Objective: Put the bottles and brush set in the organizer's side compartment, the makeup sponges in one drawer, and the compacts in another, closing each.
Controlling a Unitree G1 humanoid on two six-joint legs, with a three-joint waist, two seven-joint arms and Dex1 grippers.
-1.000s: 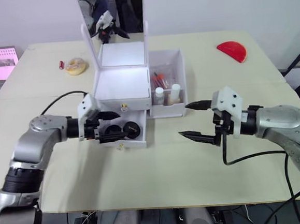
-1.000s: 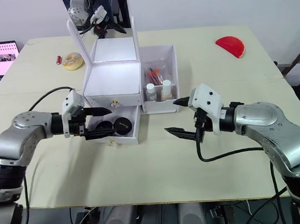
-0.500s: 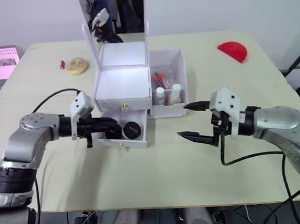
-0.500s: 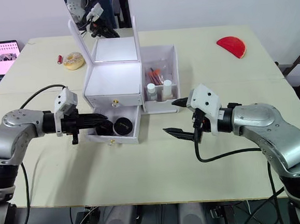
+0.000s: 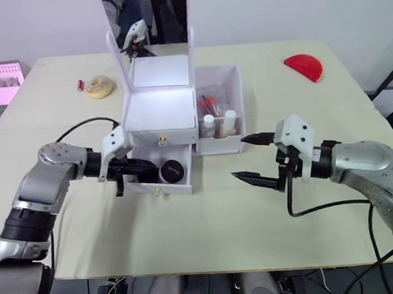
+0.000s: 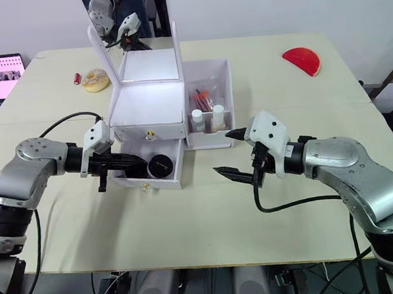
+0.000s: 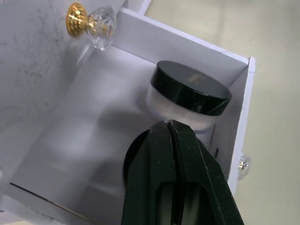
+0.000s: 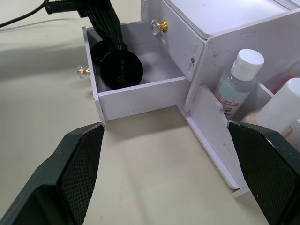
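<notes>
1. The white organizer [image 5: 161, 112] stands mid-table, its lower drawer [image 8: 136, 91] pulled out toward the robot, with bare table in front of it.
2. The left gripper [image 7: 169, 129] reaches into the drawer from its left side, jaws pressed together, tips beside two black compacts [image 5: 172, 170], the right one tilted.
3. The right gripper [image 5: 253, 157] hovers over bare table right of the drawer, jaws wide apart.
4. Two bottles [image 8: 238, 81] stand upright in the side compartment [image 5: 225, 143], just beyond the right jaws.

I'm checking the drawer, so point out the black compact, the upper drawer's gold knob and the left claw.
black compact [image 8: 123, 69], right wrist view, lid centre
gold knob [image 7: 78, 26], left wrist view, gold base
left claw [image 7: 169, 136], left wrist view, fingertips
</notes>
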